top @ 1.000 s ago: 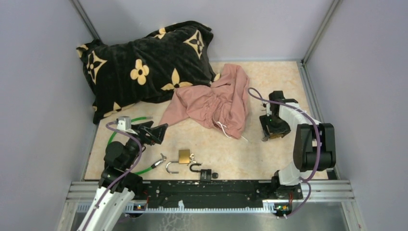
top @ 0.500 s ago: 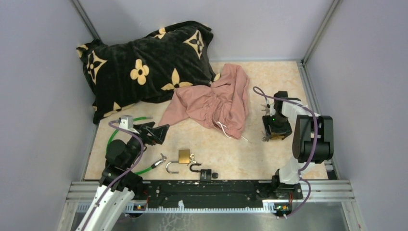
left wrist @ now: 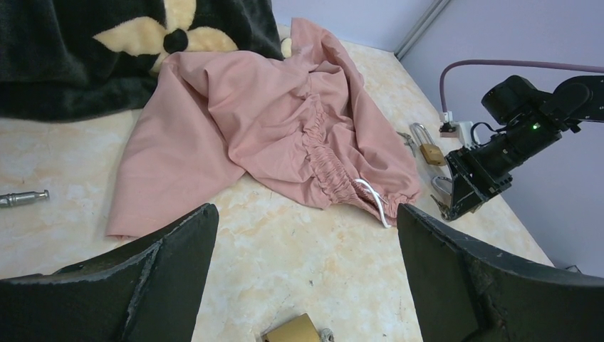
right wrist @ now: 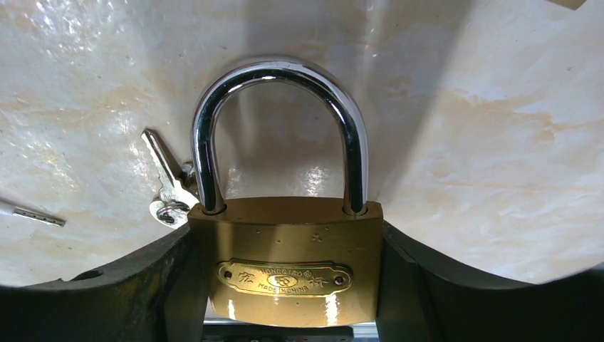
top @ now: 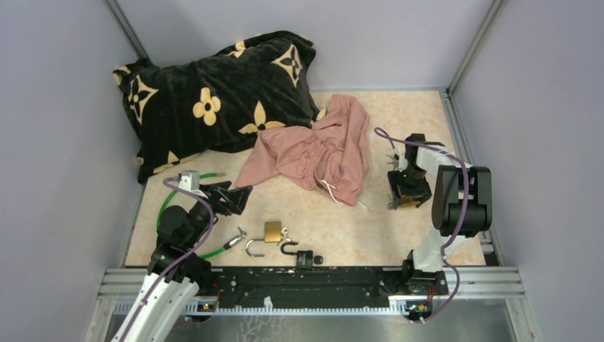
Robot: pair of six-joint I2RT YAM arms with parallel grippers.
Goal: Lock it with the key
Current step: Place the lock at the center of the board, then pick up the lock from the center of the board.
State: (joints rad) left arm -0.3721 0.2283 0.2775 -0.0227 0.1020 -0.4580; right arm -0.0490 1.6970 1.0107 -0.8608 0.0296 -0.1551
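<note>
My right gripper is shut on a brass padlock, its pads pressing both sides of the body. The steel shackle is seated in both holes. A small key bunch lies on the table beside the shackle's left leg. My left gripper is open and empty above the table's left side. In the left wrist view a second brass padlock lies just below the open fingers; it also shows in the top view with its shackle swung out.
A black padlock lies near the front rail. A third brass padlock lies at the back right. A pink garment and a black flowered pillow fill the back. A green cable loops at the left.
The right arm's elbow has shifted a little toward the back while its gripper stayed low over nearly the same spot with the padlock. The left arm has barely moved.
</note>
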